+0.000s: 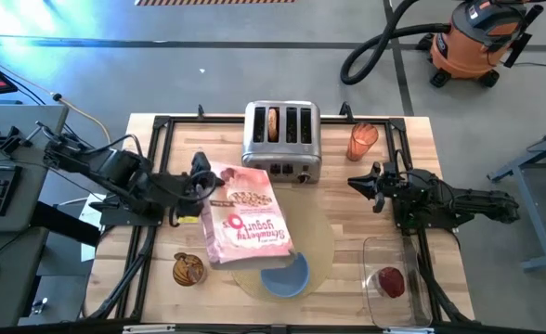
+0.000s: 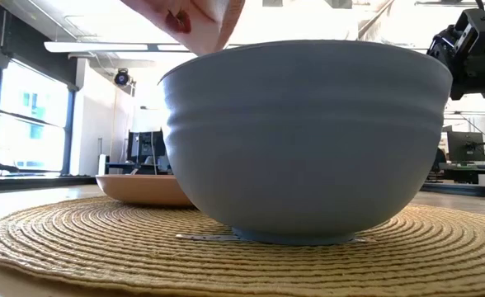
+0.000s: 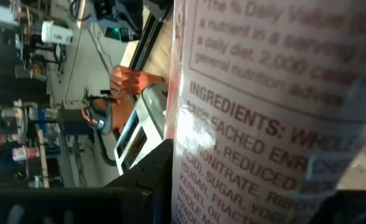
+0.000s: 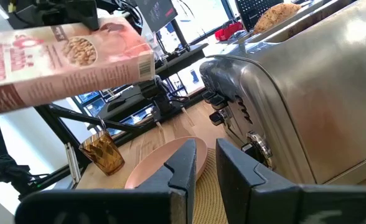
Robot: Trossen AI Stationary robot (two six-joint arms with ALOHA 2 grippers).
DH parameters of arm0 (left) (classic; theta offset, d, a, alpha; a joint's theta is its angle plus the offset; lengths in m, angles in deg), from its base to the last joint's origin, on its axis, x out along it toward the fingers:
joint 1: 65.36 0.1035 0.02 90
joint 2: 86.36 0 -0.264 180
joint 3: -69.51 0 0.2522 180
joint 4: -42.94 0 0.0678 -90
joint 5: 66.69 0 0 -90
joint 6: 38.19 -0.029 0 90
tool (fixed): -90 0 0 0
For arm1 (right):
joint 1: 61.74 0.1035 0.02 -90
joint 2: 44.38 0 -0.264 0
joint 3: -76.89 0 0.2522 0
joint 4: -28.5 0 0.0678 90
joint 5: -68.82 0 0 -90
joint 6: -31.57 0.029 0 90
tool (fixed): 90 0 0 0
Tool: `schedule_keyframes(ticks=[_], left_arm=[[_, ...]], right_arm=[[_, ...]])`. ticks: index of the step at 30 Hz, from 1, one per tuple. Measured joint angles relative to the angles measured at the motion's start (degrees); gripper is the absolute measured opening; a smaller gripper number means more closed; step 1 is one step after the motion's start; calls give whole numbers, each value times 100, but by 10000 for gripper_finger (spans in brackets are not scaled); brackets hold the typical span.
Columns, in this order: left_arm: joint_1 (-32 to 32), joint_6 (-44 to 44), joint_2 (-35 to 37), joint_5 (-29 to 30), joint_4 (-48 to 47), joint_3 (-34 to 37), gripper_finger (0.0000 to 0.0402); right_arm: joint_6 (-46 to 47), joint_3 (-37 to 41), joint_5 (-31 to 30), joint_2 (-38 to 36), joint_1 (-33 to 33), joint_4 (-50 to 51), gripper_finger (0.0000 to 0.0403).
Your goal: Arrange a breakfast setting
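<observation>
My left gripper (image 1: 204,186) is shut on the pink cereal box (image 1: 247,215), held in the air over the round tan placemat (image 1: 321,249). The box's near end hangs above the blue bowl (image 1: 285,276), which stands on the placemat (image 2: 77,239). The pink plate (image 4: 164,163) lies on the placemat behind the bowl (image 2: 308,140), and the box hides it from above. The bagel half (image 1: 272,122) stands in a slot of the steel toaster (image 1: 282,141). The red fruit (image 1: 390,281) lies in a clear container. My right gripper (image 1: 358,183) is slightly open and empty, right of the toaster. My left gripper pinches the cereal box near its far left corner (image 1: 214,184), coming at a downward slant from the table's left. One dark finger (image 3: 150,180) lies against the printed side panel (image 3: 245,143). The box is lifted clear with its front face up, and its near end (image 2: 205,21) is just above the bowl's rim.
An orange translucent cup (image 1: 362,141) stands right of the toaster. An amber glass (image 1: 188,269) stands near the front left. The clear container (image 1: 394,278) sits at the front right. The dark frame rails (image 1: 152,232) run along both sides of the table.
</observation>
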Motion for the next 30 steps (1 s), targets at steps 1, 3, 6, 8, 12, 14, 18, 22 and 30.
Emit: schedule_keyframes(ticks=[1, 3, 6, 8, 12, 14, 18, 22, 30], left_arm=[[-53, -53, -24, 14, 1, 0, 122], [-146, -73, -69, 66, 0, 0, 122], [-253, -82, -123, 97, 1, 0, 122], [-325, -97, -169, 99, 1, 0, 122], [-426, -463, -317, 137, 1, 0, 122], [-463, -521, -411, 282, 1, 0, 122], [-530, -569, -572, 637, 6, -2, 122], [-565, -812, -702, 1032, 8, -2, 122], [-561, -942, -913, 1582, 1, -2, 122]], right_arm=[[-1, 1, -1, 0, -1, 0, 46], [0, 1, -2, 0, -1, 0, 46], [0, 0, -2, -1, -1, 0, 46], [0, 0, -2, -1, -2, 2, 46], [-1, 1, -2, -1, -2, 0, 46], [0, 0, -1, 1, -1, 1, 46], [0, 0, -1, -1, -1, 0, 46], [-1, 1, -2, -1, -2, 0, 46], [1, 1, 0, 1, 0, 0, 46]])
